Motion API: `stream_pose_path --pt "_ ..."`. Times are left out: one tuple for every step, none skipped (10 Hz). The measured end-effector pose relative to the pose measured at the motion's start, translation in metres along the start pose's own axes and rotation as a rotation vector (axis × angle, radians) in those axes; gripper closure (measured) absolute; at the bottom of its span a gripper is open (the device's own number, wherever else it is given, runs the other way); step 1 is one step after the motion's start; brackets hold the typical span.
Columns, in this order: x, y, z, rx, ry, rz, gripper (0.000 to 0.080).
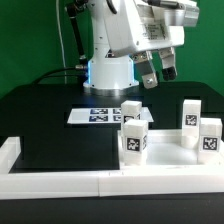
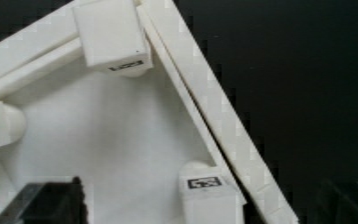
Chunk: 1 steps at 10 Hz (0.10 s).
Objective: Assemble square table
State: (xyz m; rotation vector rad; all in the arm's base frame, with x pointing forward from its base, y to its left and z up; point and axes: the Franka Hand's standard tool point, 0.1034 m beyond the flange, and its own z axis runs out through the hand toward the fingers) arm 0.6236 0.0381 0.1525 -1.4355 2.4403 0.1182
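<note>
Legs (image 1: 134, 141) upright near rail (image 1: 100, 181) edge

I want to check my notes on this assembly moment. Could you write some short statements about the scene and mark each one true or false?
1. Four legs stand upright at the square slab. True.
2. The jaws hold a leg. False: they hang open and empty, high above the black table.
3. The marker board lies flat on the black table. True.
4. The square slab sits at the exterior view's left. False: it sits at the exterior view's right.
</note>
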Motion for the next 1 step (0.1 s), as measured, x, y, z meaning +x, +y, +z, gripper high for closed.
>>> stream_pose_path --pt "0.0001 0.0001 0.0003 0.0 0.0 0.0 0.0151"
